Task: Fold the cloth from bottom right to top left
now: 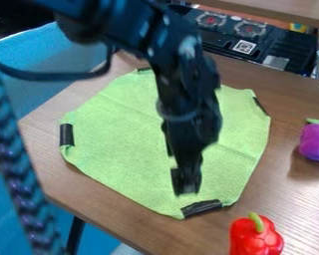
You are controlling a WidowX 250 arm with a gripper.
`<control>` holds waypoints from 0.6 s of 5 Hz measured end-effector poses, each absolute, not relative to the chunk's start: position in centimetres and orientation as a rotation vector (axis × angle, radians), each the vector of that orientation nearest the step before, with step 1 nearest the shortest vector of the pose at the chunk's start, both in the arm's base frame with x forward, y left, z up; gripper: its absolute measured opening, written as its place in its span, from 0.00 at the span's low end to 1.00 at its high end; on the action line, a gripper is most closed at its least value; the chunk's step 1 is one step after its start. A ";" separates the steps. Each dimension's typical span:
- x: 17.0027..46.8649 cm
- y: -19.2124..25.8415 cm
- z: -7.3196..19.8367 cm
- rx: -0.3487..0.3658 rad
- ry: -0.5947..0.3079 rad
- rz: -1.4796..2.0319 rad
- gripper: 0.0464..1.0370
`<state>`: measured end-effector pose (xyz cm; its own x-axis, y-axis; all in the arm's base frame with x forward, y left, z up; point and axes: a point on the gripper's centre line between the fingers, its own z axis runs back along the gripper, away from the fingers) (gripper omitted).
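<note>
My gripper (187,189) hangs over the green cloth (122,149), near its lower black strip (202,207); wide or narrow, I cannot tell.

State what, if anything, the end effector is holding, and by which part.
Nothing appears held: the end effector is over the green cloth, just short of its black-taped bottom corner, which lies flat.

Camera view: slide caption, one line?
Gripper over the spread green cloth, near the dark strip at its lower edge; red pepper nearby.
</note>
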<state>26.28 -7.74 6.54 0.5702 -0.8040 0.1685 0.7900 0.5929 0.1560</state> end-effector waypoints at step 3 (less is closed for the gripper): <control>26.1 -8.4 2.9 0.096 -0.177 -0.972 0.96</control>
<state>26.05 -8.44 2.87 0.5510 -0.8277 0.1062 0.8120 0.5611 0.1604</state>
